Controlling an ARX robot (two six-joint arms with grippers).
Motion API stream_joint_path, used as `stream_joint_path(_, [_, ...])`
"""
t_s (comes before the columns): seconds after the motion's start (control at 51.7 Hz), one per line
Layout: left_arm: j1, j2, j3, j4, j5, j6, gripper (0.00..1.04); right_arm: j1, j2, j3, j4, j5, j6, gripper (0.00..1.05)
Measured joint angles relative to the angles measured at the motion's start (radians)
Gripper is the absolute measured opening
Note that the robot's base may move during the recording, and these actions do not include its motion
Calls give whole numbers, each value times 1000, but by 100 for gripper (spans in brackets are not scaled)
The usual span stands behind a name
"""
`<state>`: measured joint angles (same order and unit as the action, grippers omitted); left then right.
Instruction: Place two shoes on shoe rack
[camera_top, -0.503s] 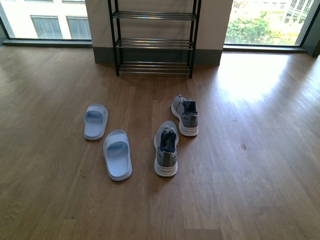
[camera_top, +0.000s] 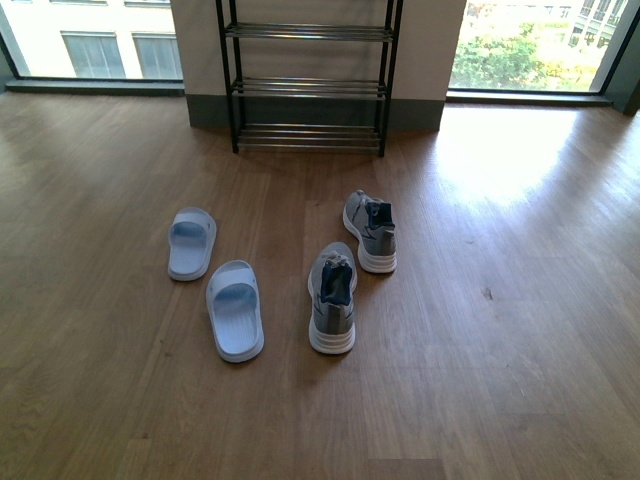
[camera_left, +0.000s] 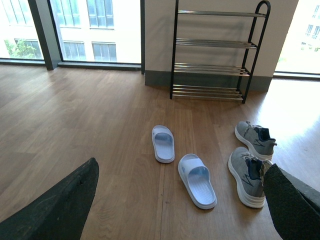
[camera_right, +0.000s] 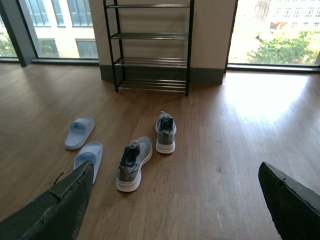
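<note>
Nothing done yet tbh: my left gripper (camera_left: 180, 167) and right gripper (camera_right: 176, 166) are both spread wide and empty, the grey sneakers (camera_top: 332, 300) and blue slides (camera_top: 235, 312) sit on the floor (camera_top: 520, 350) well ahead of my fingers, and the shoe rack (camera_top: 308, 87) beyond them has no shoe on it.

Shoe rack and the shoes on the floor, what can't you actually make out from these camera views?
- Shoe rack: the front view's upper edge cuts off its top.
- Near sneaker: in the left wrist view a finger of the left gripper covers part of it.
- Near slide: in the right wrist view a finger of the right gripper covers its near end.
- Arms: none in the front view.
</note>
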<state>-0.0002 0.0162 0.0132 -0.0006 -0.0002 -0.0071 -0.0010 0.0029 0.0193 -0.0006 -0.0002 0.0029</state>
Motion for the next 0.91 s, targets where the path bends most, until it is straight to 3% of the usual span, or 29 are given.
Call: stream_joint_path(0.909, [0, 0, 0, 0, 0, 0, 95, 0, 0, 0, 0, 0, 0, 96])
